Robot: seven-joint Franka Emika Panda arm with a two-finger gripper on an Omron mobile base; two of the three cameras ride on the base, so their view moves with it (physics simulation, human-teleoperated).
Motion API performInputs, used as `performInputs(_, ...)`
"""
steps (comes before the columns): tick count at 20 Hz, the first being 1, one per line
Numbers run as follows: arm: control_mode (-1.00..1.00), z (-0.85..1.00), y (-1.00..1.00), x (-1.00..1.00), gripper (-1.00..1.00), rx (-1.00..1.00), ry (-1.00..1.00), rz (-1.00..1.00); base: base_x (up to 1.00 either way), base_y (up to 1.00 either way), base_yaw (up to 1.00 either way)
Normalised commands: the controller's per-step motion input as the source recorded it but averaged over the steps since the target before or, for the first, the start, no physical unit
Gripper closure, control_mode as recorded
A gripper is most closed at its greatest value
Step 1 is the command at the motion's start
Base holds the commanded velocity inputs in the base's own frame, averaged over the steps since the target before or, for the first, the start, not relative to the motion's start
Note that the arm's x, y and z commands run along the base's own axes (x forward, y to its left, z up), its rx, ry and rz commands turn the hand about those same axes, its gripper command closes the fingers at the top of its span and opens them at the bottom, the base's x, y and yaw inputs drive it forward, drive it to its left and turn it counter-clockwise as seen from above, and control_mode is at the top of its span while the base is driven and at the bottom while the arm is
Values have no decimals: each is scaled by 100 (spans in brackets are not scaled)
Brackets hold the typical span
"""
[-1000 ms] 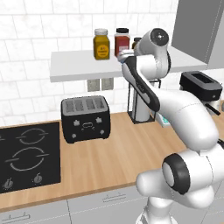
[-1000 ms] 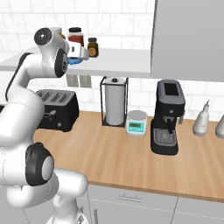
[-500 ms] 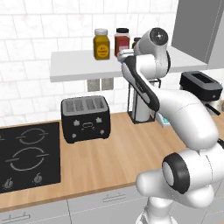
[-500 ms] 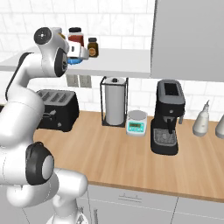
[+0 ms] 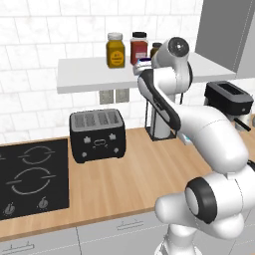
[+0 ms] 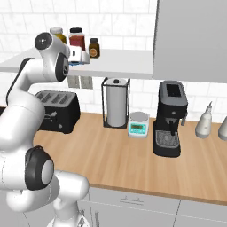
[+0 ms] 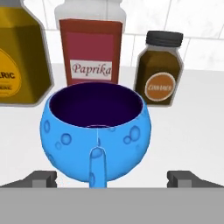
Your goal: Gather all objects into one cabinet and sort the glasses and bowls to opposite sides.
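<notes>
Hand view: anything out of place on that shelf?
Yes: a blue cup stands upright on the white shelf in front of the spice jars, not in a cabinet. The open end effector flanks its handle. Nothing spilled or damaged.

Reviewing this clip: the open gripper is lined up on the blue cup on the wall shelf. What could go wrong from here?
1. The gripper stands open around the handle of the round bright-blue cup, which may slip as it closes.
2. The paprika jar and the small brown spice jar stand close behind; pushing further in could knock them over on the white wall shelf.
</notes>
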Motion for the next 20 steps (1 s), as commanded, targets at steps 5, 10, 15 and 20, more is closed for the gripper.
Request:
performInputs(5, -100, 0, 0, 0, 100, 0, 0, 0, 0, 0, 0)
performInputs(10, -100, 0, 1, 0, 100, 0, 0, 0, 0, 0, 0)
performInputs(15, -100, 0, 0, 0, 100, 0, 0, 0, 0, 0, 0)
performInputs(20, -100, 0, 0, 0, 100, 0, 0, 0, 0, 0, 0)
